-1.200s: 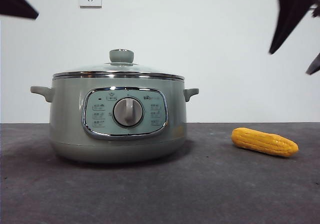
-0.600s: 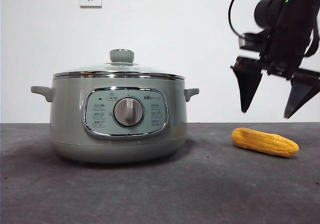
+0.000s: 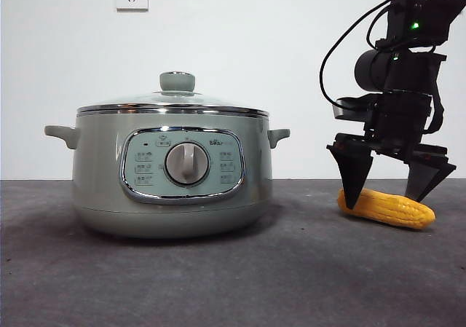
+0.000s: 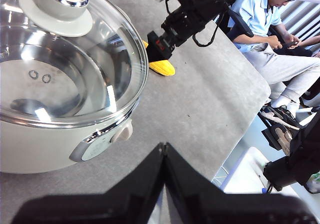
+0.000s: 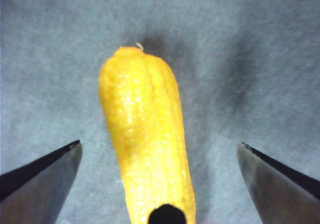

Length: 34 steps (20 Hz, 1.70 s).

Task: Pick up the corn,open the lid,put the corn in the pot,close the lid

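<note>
The corn lies flat on the bench toward its right edge, well apart from the pot, whose lid sits closed. It looks light, stiff and rounded, so it could roll or slip if pinched near the tapered tip; its ridged kernels should give some grip. The thick middle looks like the best place to take hold, with the jaws across its width. The right gripper hangs over the corn with its jaws spread wide, one on each side and neither touching. The left gripper waits clenched and empty beside the pot.
</note>
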### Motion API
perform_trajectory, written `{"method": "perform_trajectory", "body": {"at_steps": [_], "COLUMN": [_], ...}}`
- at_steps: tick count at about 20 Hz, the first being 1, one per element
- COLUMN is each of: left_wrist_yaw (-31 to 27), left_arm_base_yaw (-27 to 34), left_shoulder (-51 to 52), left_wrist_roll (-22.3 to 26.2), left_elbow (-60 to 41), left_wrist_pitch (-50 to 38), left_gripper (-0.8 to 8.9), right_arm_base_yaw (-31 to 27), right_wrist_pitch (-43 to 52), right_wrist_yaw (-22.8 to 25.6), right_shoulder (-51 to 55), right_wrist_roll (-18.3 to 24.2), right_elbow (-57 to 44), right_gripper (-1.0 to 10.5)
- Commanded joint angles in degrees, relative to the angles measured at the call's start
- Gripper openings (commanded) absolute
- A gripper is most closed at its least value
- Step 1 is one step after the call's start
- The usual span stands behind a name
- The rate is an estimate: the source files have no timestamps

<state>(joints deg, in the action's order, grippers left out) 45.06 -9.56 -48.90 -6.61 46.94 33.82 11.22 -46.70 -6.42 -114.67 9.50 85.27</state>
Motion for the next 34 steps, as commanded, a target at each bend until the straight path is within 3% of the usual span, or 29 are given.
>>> {"method": "perform_trajectory", "body": {"at_steps": [1, 5, 14, 18, 23, 27, 34], "left_wrist_yaw": [-0.11, -0.11, -0.17, -7.98, -20.85, -30.29, -38.75], "left_arm_base_yaw": [-0.20, -0.20, -0.31, -1.60, -5.51, -10.25, -16.04], "left_shoulder": [-0.31, -1.27, -8.55, -15.43, -28.26, -40.04, -51.47], "left_wrist_roll": [0.85, 0.85, 1.77, 4.48, 7.50, 9.94, 11.41], "left_elbow": [0.00, 0.00, 5.51, 16.35, 33.11, 47.39, 58.25], "left_wrist_pitch": [-0.35, -0.44, 1.20, 8.22, 18.29, 26.03, 27.82], "left_gripper": [-0.04, -0.04, -0.04, 0.24, 4.79, 6.49, 6.74], "right_arm_base_yaw": [0.37, 0.39, 0.39, 0.46, 1.44, 4.11, 10.03], "right_wrist_pitch": [-0.68, -0.63, -8.22, -13.92, -19.91, -24.09, -31.82], "right_wrist_yaw": [0.02, 0.02, 0.00, -0.22, -0.20, -0.17, 0.02], "right_shoulder": [-1.55, -1.64, 6.58, 16.46, 30.01, 38.16, 45.38], "right_wrist_roll": [1.33, 1.25, -2.21, -5.44, -7.54, -8.24, -11.19], "right_elbow": [0.07, 0.07, 0.09, 0.09, 0.07, 0.07, 0.07], "right_gripper": [3.6, -0.2, -0.2, -0.2, -0.2, -0.2, -0.2]}}
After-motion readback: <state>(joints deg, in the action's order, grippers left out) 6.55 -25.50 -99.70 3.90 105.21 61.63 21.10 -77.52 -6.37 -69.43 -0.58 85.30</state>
